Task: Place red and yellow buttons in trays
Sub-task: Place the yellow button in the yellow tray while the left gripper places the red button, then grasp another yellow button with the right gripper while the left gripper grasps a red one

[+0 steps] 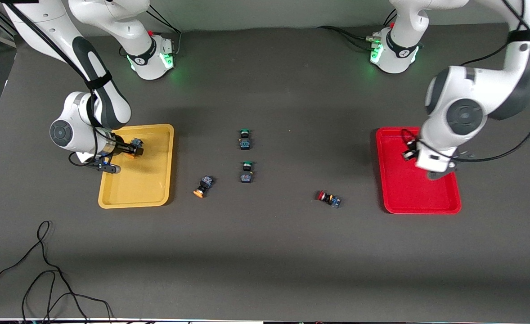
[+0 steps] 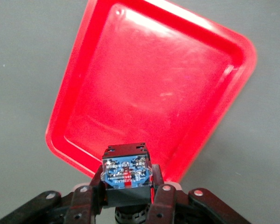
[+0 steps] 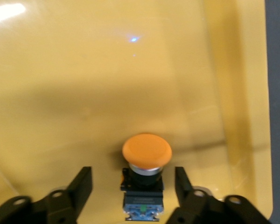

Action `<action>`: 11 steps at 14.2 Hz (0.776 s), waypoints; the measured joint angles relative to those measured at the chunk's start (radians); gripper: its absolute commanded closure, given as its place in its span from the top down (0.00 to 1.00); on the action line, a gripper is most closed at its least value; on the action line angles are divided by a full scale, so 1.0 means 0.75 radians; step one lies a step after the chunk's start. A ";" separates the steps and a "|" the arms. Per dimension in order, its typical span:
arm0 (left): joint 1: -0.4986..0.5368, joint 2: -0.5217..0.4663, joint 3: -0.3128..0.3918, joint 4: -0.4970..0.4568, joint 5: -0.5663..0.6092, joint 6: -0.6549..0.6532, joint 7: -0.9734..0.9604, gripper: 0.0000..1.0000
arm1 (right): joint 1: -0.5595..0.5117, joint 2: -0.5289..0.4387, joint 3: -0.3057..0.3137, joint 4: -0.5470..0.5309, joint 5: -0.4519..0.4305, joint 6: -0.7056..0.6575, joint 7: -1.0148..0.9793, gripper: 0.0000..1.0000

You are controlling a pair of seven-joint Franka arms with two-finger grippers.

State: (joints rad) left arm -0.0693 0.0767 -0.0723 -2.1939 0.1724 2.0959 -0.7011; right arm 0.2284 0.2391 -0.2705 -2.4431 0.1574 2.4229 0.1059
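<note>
Yellow button point(image 3: 146, 175) lies in the yellow tray point(image 1: 157, 198), between the right gripper's point(image 3: 133, 179) parted fingers; release looks done, so lifting clear comes next. Over the red tray point(image 2: 74, 88), the left gripper point(image 2: 126, 193) stands clamped on a button point(image 2: 126, 170), lowering due.

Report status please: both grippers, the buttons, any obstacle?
Left gripper over red tray, jaws shut on a button. Right gripper over yellow tray, jaws open around orange-capped button. Nothing in the way.
</note>
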 measured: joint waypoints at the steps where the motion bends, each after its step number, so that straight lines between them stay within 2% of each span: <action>1: 0.037 -0.023 0.001 -0.116 0.000 0.146 0.027 0.00 | 0.000 -0.015 0.013 0.016 0.001 -0.002 0.002 1.00; 4: 0.085 -0.041 0.001 -0.498 0.001 0.663 0.047 0.00 | 0.001 -0.072 0.096 0.138 0.008 -0.069 0.097 1.00; 5: 0.091 -0.023 0.001 -0.581 0.001 0.803 0.047 0.07 | 0.003 -0.081 0.134 0.208 0.008 -0.119 0.162 1.00; 7: 0.099 0.039 0.001 -0.642 0.001 0.956 0.047 0.99 | 0.006 -0.073 0.211 0.362 0.008 -0.205 0.283 1.00; 11: 0.100 0.068 0.000 -0.622 0.002 0.985 0.053 1.00 | 0.013 0.052 0.384 0.584 0.008 -0.245 0.556 1.00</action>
State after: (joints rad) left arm 0.0058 0.1275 -0.0723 -2.6604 0.1740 2.8346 -0.6616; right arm 0.2381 0.2784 0.0178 -2.0051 0.1636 2.2393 0.5229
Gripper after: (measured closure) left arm 0.198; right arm 0.000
